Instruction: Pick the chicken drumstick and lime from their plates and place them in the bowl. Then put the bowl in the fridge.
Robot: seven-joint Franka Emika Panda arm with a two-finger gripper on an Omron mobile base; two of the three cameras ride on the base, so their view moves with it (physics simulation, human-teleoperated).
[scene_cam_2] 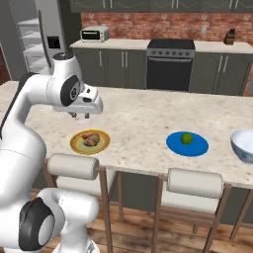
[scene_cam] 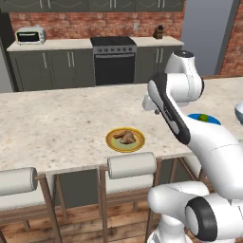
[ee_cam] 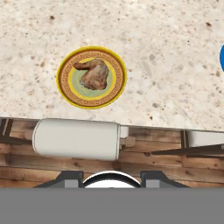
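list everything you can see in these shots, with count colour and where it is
brown lumpy chicken drumstick: 1, brown, on the yellow-rimmed plate
round yellow-orange rimmed plate with pale green centre: 1, near the counter's front edge
small round green lime: 1, green, on the blue plate
flat bright blue plate: 1, blue, right of the yellow plate
rounded pale blue-white bowl: 1, far right of the counter
speckled beige stone counter: 1, beige, carries both plates and the bowl
stools with white cylinder backs: at least 3, in front of the counter
black oven: 1, against the brick back wall
white toaster oven: 1, on the back counter
grey fridge: 1, open, far left
gripper: 1, above the counter, behind the yellow plate; jaw state unclear
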